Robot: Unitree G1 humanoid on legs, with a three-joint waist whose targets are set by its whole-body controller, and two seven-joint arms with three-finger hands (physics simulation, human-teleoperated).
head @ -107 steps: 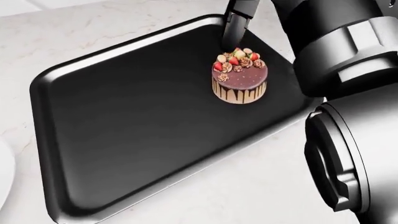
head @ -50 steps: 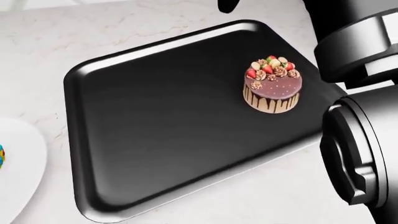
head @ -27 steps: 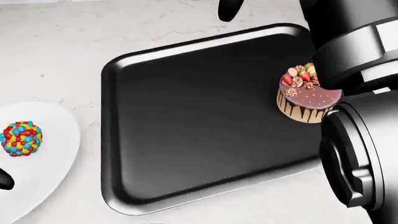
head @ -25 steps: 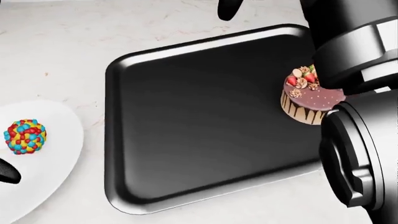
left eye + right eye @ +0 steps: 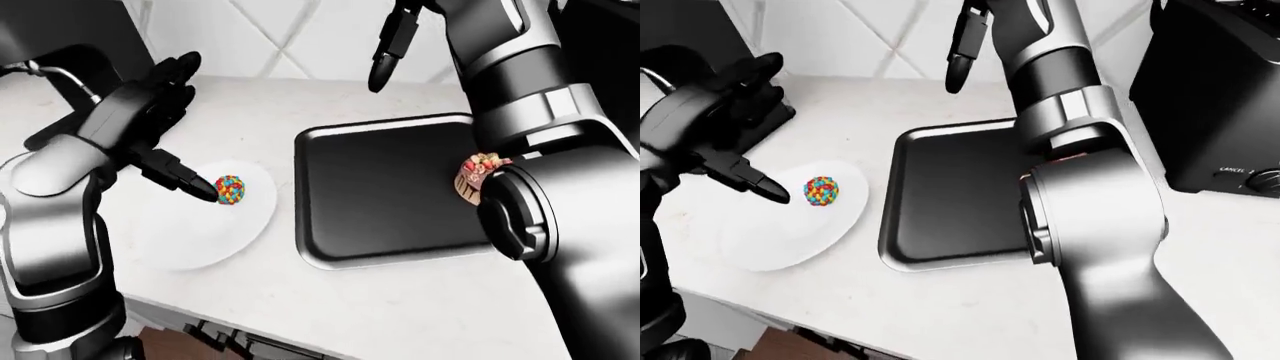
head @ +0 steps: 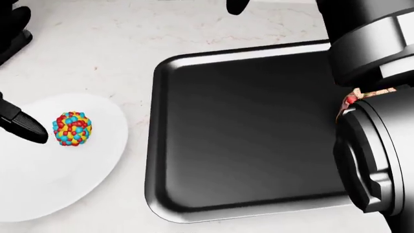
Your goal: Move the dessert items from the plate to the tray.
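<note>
While your left hand [image 5: 150, 112] hangs over the white plate [image 5: 180, 240], one extended finger [image 5: 190, 180] points down-right, its tip just beside the candy-covered ball [image 5: 229, 190] on that ball's left; you cannot tell from these views whether they touch. Fingers are spread, nothing held. The ball lies on the plate's right part, toward the tray [image 5: 390, 187].

Your left arm comes in from the left edge of the left-eye view, elbow bent, forearm angled up toward the wall.

Your right hand [image 5: 965, 45] is raised above the counter [image 6: 97, 58], past the tray's top edge, fingers hanging down, nothing between them; the forearm crosses the tray's right side.

Count: one plate, one tray, two desserts. One ball on the plate. One chocolate cake [image 5: 476, 177] on the tray's right side, mostly hidden behind your right arm. One black appliance [image 5: 1210, 97] stands right of the tray in the right-eye view.
</note>
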